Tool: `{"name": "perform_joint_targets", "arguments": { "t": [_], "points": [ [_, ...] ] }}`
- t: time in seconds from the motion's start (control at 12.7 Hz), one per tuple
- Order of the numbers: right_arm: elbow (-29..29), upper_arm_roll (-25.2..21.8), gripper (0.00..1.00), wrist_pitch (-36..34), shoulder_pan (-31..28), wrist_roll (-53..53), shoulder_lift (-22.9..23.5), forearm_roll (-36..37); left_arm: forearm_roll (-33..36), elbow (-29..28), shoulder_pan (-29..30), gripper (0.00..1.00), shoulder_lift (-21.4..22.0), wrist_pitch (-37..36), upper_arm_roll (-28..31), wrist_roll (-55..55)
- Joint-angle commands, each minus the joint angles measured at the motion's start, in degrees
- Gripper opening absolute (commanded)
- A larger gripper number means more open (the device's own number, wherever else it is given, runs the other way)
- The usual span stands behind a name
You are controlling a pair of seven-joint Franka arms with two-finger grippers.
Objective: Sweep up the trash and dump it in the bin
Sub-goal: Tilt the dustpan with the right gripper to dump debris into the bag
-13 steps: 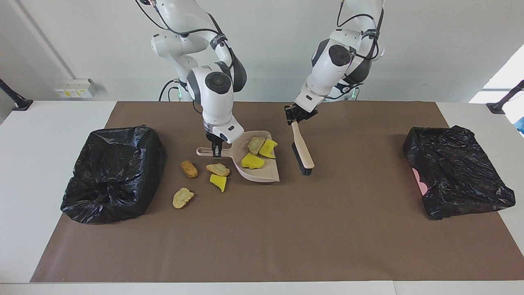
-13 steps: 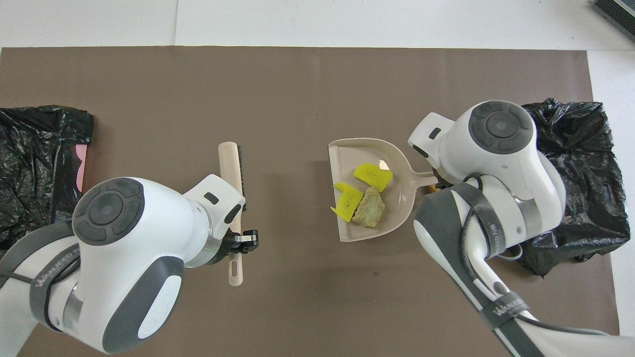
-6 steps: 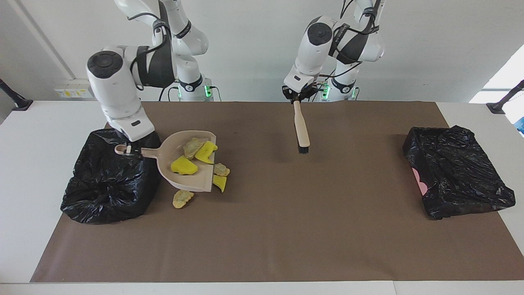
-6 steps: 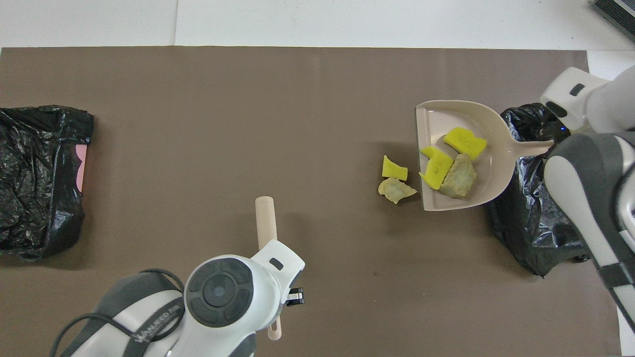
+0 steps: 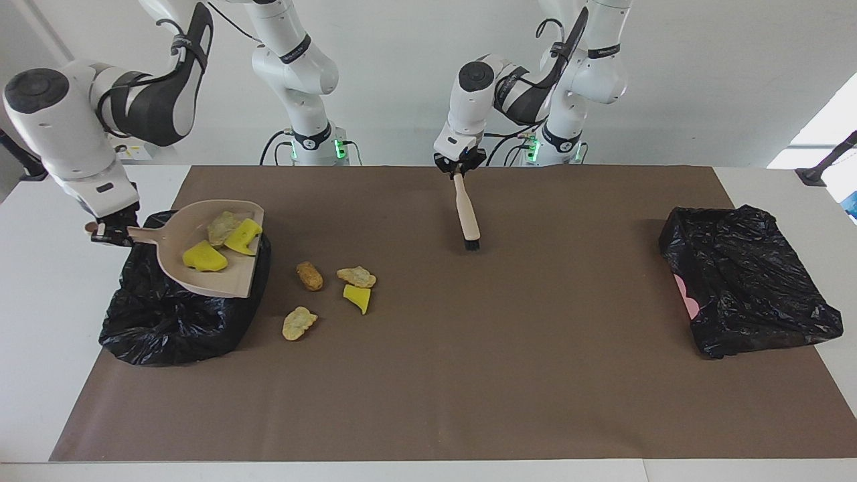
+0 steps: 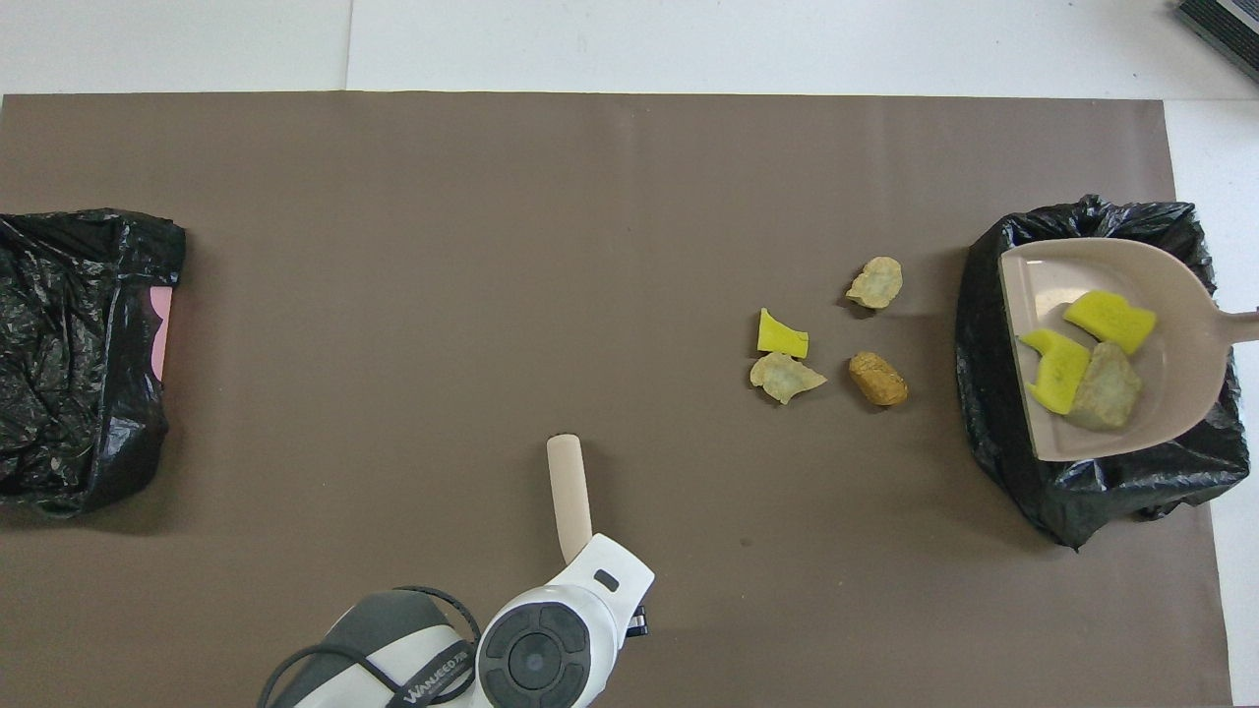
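Note:
My right gripper is shut on the handle of the beige dustpan, which hangs roughly level over the black-bagged bin at the right arm's end. In the pan lie three pieces of trash: two yellow wedges and a tan lump. Several more scraps lie on the mat beside the bin, among them a brown lump and a yellow wedge. My left gripper is shut on the brush, bristles down, over the mat's edge nearest the robots.
A second black-bagged bin with a bit of pink showing stands at the left arm's end. The brown mat covers most of the white table.
The right arm has carried the loaded dustpan from mid-mat to above the bin, uncovering the scraps on the mat. The left arm has drawn the brush back toward the robots.

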State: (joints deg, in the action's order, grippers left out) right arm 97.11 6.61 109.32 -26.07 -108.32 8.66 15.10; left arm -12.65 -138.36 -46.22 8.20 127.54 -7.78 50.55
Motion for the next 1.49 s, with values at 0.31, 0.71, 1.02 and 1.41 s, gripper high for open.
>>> {"name": "perform_joint_targets", "arguments": {
  "t": [0.31, 0.71, 1.02, 1.41],
  "points": [
    [0.9, 0.9, 0.00, 7.9, -2.0, -4.4, -1.4, 19.6, -4.3, -2.5, -4.7, 0.00, -1.1, 7.5, 0.9, 1.1],
    [9.5, 1.5, 0.00, 16.3, 2.2, -3.9, -5.5, 32.3, -4.7, -3.3, -5.9, 0.00, -1.9, 8.5, 1.0, 0.8],
    [9.6, 1.5, 0.00, 16.8, 2.2, -5.5, -6.8, 36.0, -4.5, -2.3, -5.3, 1.00, -3.5, 8.4, 1.2, -1.9],
    [9.2, 1.3, 0.00, 18.9, -0.2, -9.5, -8.4, 36.4, -2.0, 4.8, 4.3, 1.00, -2.8, -3.1, 1.8, -5.7]
  ]
}}
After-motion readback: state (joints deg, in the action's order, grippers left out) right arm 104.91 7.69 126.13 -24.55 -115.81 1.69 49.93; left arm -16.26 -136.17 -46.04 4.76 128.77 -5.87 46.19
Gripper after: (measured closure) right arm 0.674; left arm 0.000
